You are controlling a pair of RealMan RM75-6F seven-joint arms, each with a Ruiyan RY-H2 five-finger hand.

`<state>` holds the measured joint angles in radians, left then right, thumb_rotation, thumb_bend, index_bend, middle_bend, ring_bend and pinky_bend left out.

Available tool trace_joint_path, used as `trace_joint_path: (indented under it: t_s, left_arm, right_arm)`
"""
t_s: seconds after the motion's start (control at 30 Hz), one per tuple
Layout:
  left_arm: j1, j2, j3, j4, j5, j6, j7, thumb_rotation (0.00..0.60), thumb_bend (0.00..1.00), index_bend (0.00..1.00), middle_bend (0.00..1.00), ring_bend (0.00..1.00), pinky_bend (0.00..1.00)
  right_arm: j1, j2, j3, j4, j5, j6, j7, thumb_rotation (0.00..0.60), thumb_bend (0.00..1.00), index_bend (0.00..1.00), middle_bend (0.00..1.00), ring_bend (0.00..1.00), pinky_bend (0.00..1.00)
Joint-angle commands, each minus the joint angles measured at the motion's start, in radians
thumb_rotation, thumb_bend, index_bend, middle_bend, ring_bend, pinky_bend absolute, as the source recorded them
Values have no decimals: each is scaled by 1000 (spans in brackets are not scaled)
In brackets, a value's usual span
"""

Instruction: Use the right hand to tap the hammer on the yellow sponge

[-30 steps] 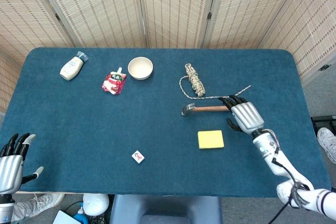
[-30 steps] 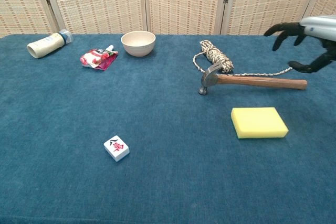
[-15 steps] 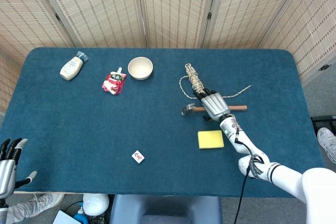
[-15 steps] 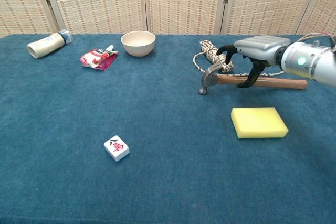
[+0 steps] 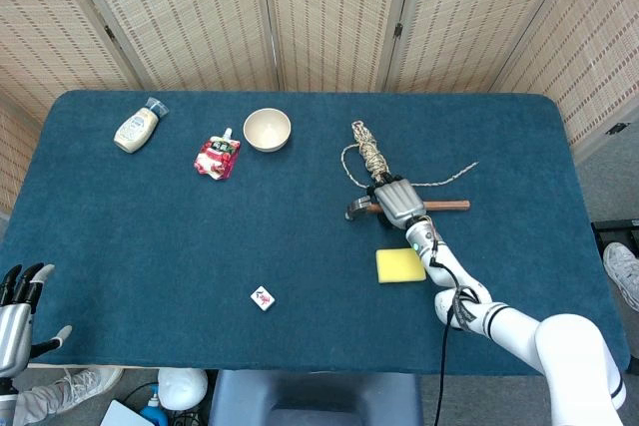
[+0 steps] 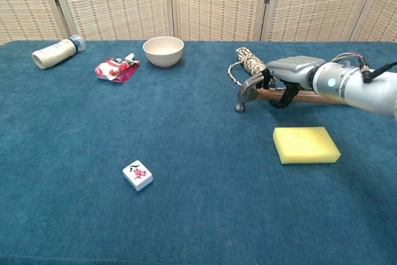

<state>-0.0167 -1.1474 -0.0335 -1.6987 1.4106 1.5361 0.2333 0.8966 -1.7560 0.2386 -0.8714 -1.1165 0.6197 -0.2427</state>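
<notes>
My left hand (image 5: 15, 311) sits at the bottom left corner of the head view, over the near left corner of the table (image 5: 150, 236), fingers apart and pointing up, holding nothing. It does not show in the chest view.

On the far left of the blue cloth lies a squeeze bottle (image 5: 138, 127) on its side. To its right lies a red pouch (image 5: 218, 157), flat, and just beside that stands a cream bowl (image 5: 267, 130), upright. Well nearer to me, alone in the middle of the cloth, is a small white tile (image 5: 263, 298) with a red mark on its face.

Right of centre, a coil of rope (image 5: 371, 158) lies at the far side, with a loose end trailing toward the right. Just in front of it lies the hammer (image 5: 399, 209), flat on the cloth, metal head to the left and wooden handle running right. My right hand (image 5: 397, 202) rests over the handle close behind the head. In the chest view the dark fingers (image 6: 284, 97) curl down around the handle; I cannot tell whether they are fully clamped on it. The hammer is not lifted.

The yellow sponge (image 5: 400, 264) lies flat on the cloth nearer to me than the hammer, apart from it, beneath my right forearm in the head view.
</notes>
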Motion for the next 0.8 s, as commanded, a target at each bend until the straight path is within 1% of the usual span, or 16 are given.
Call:
trace_joint_path:
  t_s: [0.03,0.27,0.53,0.67,0.8]
  left_arm:
    - [-1,-1,0,2,0,-3,1,600,199,148,139,65,203]
    - [-7,-6,0,6,2,-15,1,600,199,148,139,65,203]
    - [-8,-10,-2,11,3,-18,0,600,199,148,139,65,203]
    - [-9,-11,-3,11,3,-20,2,600,199,148,139,65,203]
    - [-11,-12,-4,14,1,-24,3,600,199,148,139,65,203]
  right_arm:
    - [-3,-1,-4,2,6,4,-3,600,370,350,349,131,227]
    - [-9,-4,-9,1,35,9,-20,600,394,392,392,218,227]
    - [-15,3,-16,-12,52,9,-22,600,456,420,414,254,275]
    - [-16,3,-18,-19,54,11,-16,600,508,432,427,272,302]
    - [-15,1,-23,-18,52,12,-13,600,512,453,450,299,325]
